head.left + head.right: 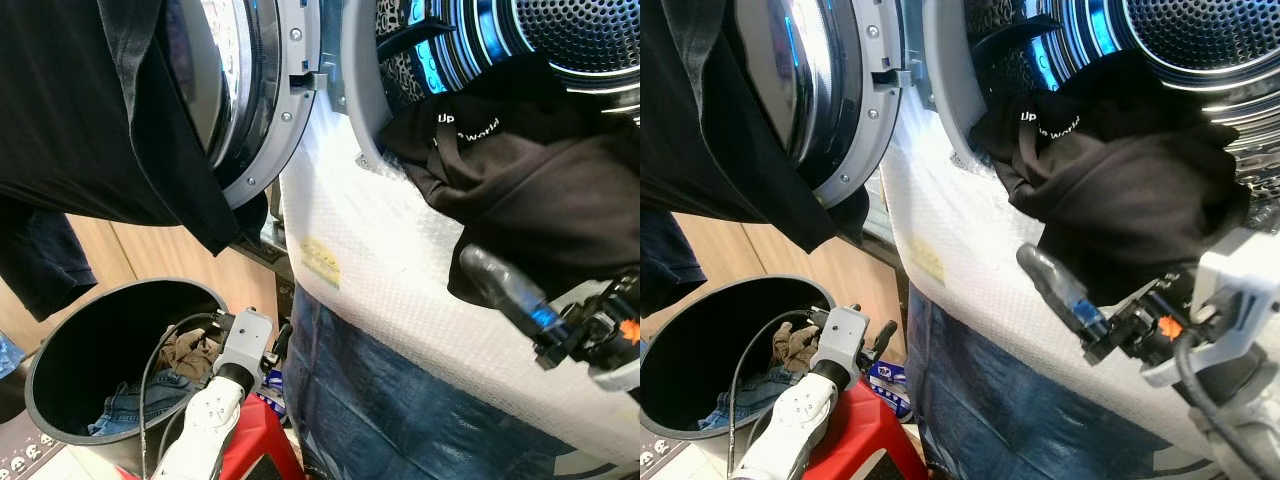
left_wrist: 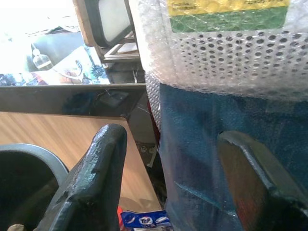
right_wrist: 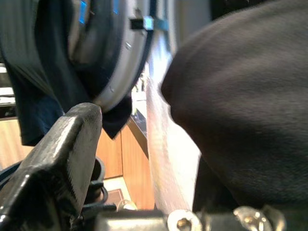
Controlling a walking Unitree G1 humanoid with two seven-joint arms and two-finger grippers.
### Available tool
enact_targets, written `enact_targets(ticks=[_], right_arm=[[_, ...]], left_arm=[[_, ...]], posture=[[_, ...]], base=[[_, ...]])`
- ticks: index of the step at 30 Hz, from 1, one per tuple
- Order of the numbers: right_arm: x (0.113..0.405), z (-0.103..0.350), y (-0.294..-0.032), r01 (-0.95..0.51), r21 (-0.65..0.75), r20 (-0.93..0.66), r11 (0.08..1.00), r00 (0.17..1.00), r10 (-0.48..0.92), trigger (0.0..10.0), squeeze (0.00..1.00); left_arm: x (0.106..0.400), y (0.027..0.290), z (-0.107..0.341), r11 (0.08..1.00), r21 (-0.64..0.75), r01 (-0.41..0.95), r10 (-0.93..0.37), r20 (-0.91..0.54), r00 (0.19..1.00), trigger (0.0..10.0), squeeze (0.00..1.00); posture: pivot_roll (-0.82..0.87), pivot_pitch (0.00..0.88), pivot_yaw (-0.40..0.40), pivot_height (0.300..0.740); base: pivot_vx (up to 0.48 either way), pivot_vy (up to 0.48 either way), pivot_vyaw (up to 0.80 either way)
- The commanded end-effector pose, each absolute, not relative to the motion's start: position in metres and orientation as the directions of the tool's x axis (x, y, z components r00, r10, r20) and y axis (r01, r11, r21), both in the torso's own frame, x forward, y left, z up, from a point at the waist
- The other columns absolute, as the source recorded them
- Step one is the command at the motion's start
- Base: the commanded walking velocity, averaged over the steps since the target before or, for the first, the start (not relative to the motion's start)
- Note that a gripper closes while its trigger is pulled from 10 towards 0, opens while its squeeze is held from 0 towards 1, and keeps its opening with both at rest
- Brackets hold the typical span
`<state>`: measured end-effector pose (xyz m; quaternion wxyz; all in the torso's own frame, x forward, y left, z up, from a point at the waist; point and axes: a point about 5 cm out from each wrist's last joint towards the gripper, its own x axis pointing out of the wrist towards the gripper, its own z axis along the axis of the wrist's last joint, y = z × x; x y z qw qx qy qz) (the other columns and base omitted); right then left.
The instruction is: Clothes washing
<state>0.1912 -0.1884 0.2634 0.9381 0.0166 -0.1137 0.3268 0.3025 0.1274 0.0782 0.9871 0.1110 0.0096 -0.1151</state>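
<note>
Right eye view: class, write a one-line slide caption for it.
Right claw at a black garment hanging out of the washer drum; grey bin of clothes below the open door.

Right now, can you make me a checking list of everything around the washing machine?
Surface: washing machine front, wrapped in bubble wrap, its lower part blue.
Job's things: black shirt with white lettering hangs out of the drum over the rim; round door open, dark cloth draped over it; grey bin holds jeans and a brown garment.
Clutter: red stool, blue packet on the floor.
Grippers: right gripper at the black shirt, jaws open; left gripper low beside the bin, jaws open.
Cables: black cable along the left arm.
Surroundings: wooden panel behind the bin.
</note>
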Motion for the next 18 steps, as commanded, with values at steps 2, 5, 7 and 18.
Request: enact_targets(ticks=[2, 5, 7, 18], right_arm=[[0.190, 0.259, -0.187, -0.637, 0.020, 0.264, 0.771, 0.747, 0.610, 10.0, 0.00], [0.186, 0.252, -0.188, -0.657, 0.094, 0.317, 0.748, 0.732, 0.603, 10.0, 0.00], [0.183, 0.254, -0.189, -0.678, 0.137, 0.381, 0.722, 0.709, 0.593, 10.0, 0.00], [0.183, 0.239, -0.189, -0.670, 0.292, 0.422, 0.683, 0.731, 0.536, 10.0, 0.00]], left_arm=[[0.303, 0.127, 0.081, 0.947, 0.213, 0.239, -0.237, -0.034, 0.971, 10.0, 0.00], [0.303, 0.127, 0.080, 0.949, 0.211, 0.236, -0.233, -0.036, 0.972, 10.0, 0.00], [0.302, 0.127, 0.080, 0.948, 0.211, 0.238, -0.235, -0.038, 0.971, 10.0, 0.00], [0.305, 0.126, 0.080, 0.946, 0.212, 0.245, -0.242, -0.044, 0.969, 10.0, 0.00]], posture=[[-0.11, 0.073, 0.013, 0.740], [-0.11, 0.081, 0.012, 0.740], [-0.11, 0.080, 0.012, 0.740], [-0.10, 0.102, 0.017, 0.740]], base=[[0.000, 0.000, 0.00], [0.000, 0.000, 0.00], [0.000, 0.000, 0.00], [0.000, 0.000, 0.00]])
